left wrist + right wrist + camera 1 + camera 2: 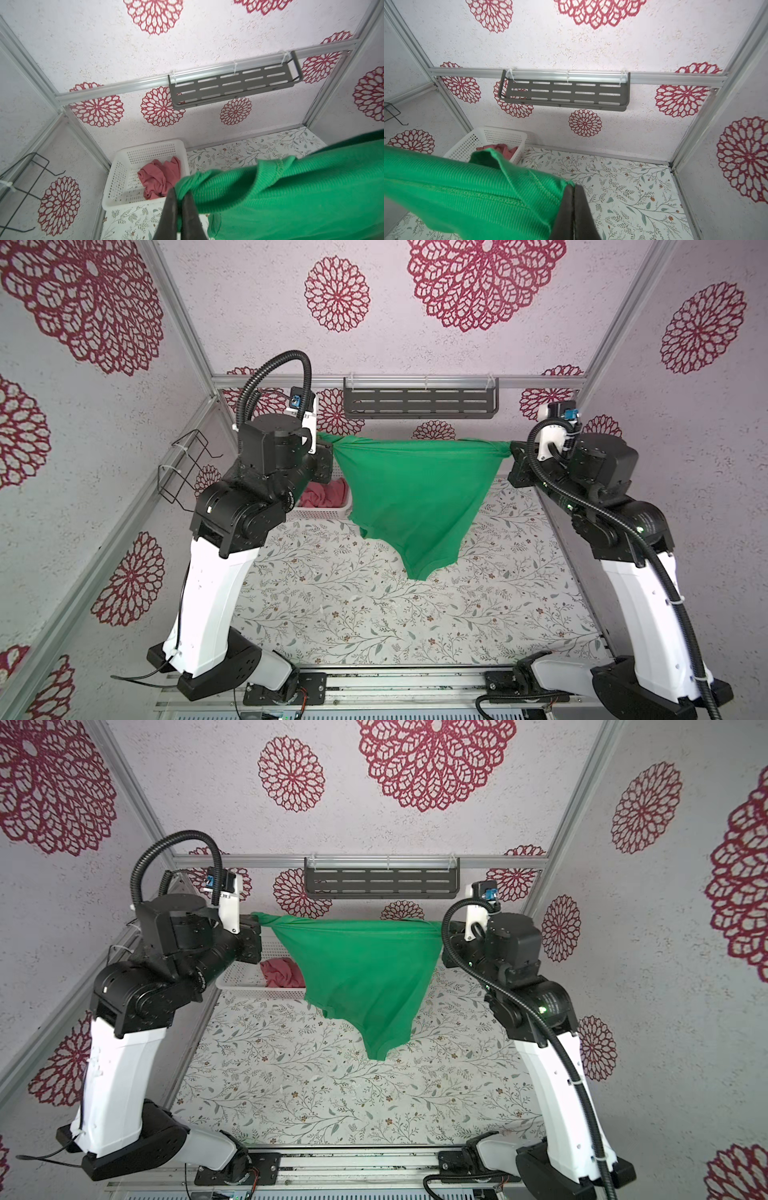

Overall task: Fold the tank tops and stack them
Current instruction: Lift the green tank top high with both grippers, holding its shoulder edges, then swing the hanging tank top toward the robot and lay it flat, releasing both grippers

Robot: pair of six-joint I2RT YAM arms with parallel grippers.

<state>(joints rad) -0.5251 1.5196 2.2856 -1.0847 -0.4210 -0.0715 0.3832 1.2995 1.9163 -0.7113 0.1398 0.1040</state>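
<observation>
Left jaws and right jaws are clamping the green tank top [415,497] taut over the tabletop [374,614]; the rose-red tank top [158,176] is lying in the white basket [118,182].

White basket [118,180], grey wall shelf [564,94]

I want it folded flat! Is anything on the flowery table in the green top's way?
Nothing visible. The green tank top hangs between the left gripper and right gripper over bare table. The white basket with the rose-red top sits aside, back left.
</observation>
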